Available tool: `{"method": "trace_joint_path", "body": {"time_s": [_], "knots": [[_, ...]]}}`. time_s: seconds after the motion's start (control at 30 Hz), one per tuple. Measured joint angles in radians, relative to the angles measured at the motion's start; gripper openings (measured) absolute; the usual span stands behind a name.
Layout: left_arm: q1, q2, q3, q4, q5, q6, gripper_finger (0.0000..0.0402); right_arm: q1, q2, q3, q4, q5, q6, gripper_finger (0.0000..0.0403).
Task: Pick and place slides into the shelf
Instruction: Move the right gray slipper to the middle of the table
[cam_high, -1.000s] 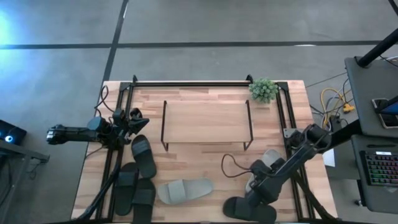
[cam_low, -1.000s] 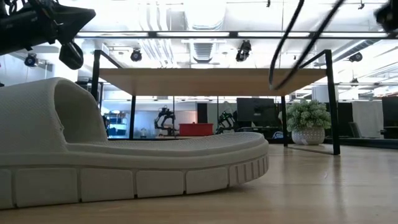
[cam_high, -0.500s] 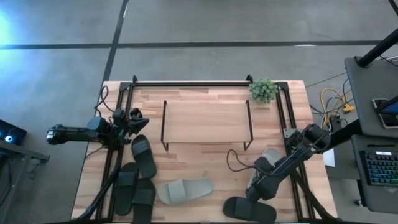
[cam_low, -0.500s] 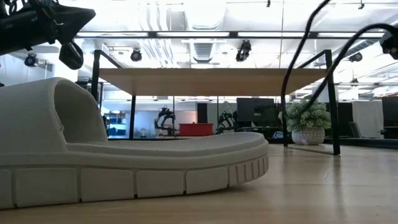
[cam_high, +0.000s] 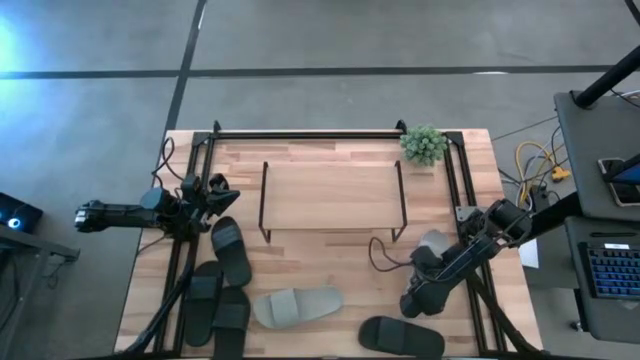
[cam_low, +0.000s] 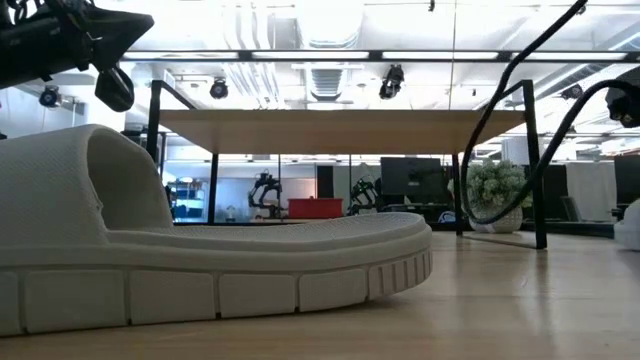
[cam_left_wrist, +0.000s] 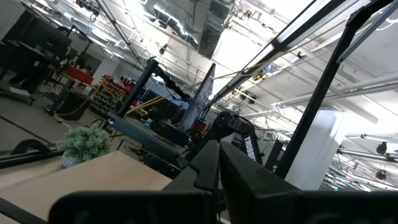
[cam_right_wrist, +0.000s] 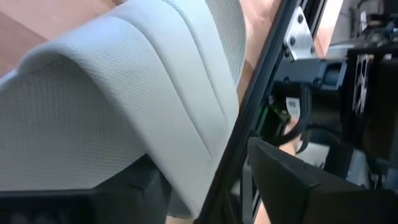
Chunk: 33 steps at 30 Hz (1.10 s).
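Along the worktop's (cam_high: 310, 262) left edge, the left gripper (cam_high: 217, 190) hangs just off the shelf's left legs. It is clenched.

Below it lie three matte black slides: one (cam_high: 231, 250) angled beside the shelf's front-left leg and two (cam_high: 205, 292) (cam_high: 231, 315) side by side near the front-left corner. A light grey slide (cam_high: 297, 306) with a broad ribbed strap and a finely dimpled footbed lies crosswise at the front edge.

The shelf (cam_high: 330, 195), a pale wood board on thin black wire legs, stands mid-table with nothing on it. A small green plant (cam_high: 424, 145) sits at the back-right corner.

A fourth black slide (cam_high: 402, 337) rests at the front edge. The second grey slide (cam_high: 433, 243) lies by the right edge under the right gripper (cam_high: 416, 298). The strap fills that arm's wrist view, but a grasp cannot be confirmed.

Since a second ago, the right arm has moved towards the back edge, uncovering the front black slide and more of the grey one. Its cable loop has shifted rightwards.

In all there are four black slides, two grey slides, one shelf and one plant.
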Motion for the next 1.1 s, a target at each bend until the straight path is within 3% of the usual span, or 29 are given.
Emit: {"method": "trace_joint_path", "body": {"time_s": [0.3,0.47,0.73,0.93,1.1], "knots": [[0.000,0.000,0.000,0.000,0.000,0.000,0.0000,0.004,-0.002,-0.019,0.026,0.100,-0.093,0.0021],[-0.001,0.000,0.000,0.001,0.000,0.000,0.0000,0.030,-0.026,0.028,0.031,0.168,-0.120,0.0011],[-0.001,0.000,0.000,0.000,0.000,0.000,0.0000,0.118,-0.176,0.151,0.050,0.175,-0.114,0.0010],[0.000,0.000,0.000,0.000,0.000,0.000,0.0000,0.104,-0.299,0.182,0.377,0.103,-0.265,0.0009],[0.000,0.000,0.000,0.000,0.000,0.000,0.0000,0.033,-0.241,0.204,0.452,0.150,-0.363,0.0009]]}}
